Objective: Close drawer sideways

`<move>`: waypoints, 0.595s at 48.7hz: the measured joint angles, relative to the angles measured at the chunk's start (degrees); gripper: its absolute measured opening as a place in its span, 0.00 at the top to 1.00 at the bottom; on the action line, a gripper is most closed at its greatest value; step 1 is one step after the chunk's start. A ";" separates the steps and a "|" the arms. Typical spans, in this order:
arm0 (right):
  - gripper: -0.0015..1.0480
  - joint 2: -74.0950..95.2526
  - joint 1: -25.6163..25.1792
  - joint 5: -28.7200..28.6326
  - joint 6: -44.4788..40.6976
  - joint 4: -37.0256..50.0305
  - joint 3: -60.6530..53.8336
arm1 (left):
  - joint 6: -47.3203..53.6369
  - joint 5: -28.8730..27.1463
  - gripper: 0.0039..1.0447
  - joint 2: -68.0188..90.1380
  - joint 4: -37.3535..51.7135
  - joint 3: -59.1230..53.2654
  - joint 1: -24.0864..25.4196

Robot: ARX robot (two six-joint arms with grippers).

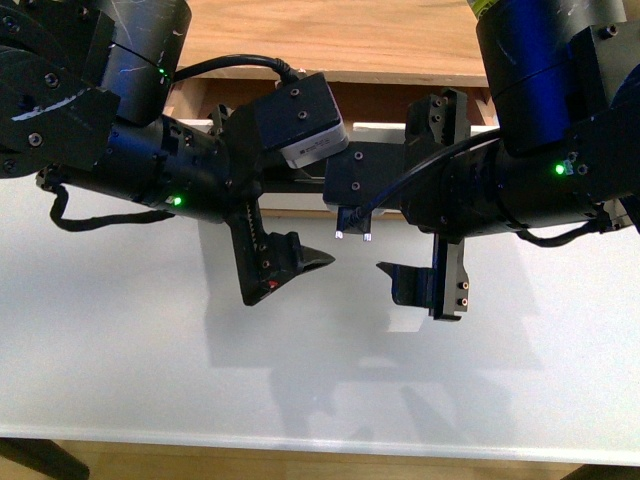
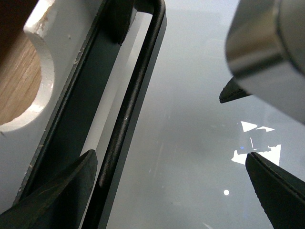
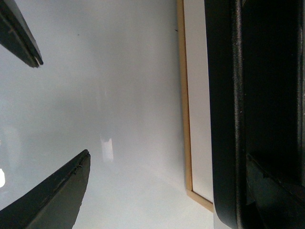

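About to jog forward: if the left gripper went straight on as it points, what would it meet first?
Most likely the right gripper, facing the left gripper tip to tip over the table. The gap looks small, though depth is unclear. The drawer handle lies alongside, not ahead.

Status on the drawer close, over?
Left gripper open, right gripper open. Drawer looks ajar; left fingers flank handle, contact unclear. No obstruction seen.

Front view looks steeply down at the table [image 1: 150,380]. Wrist views sit close above it; front and left share the drawer [image 2: 62,62].
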 joint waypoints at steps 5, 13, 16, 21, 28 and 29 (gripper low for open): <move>0.09 0.90 -0.31 0.31 -0.07 0.02 1.33 | -0.33 0.09 0.08 1.03 -0.33 1.75 0.00; 0.09 2.25 -0.57 0.55 -0.17 0.11 3.04 | -0.66 -0.13 0.08 2.54 -1.20 4.55 0.13; 0.09 2.93 -0.63 0.68 -0.37 0.26 3.87 | -1.03 -0.28 0.08 3.39 -1.33 6.16 0.13; 0.09 3.98 -0.74 1.31 -0.39 0.68 5.29 | -2.12 -0.72 0.08 4.61 -1.36 8.33 0.11; 0.09 5.55 -1.31 1.70 -0.44 1.05 7.72 | -2.99 -1.25 0.08 6.36 -1.62 11.61 0.07; 0.09 5.86 -1.42 1.70 -0.46 1.09 8.15 | -2.97 -1.44 0.08 6.62 -1.86 12.13 0.07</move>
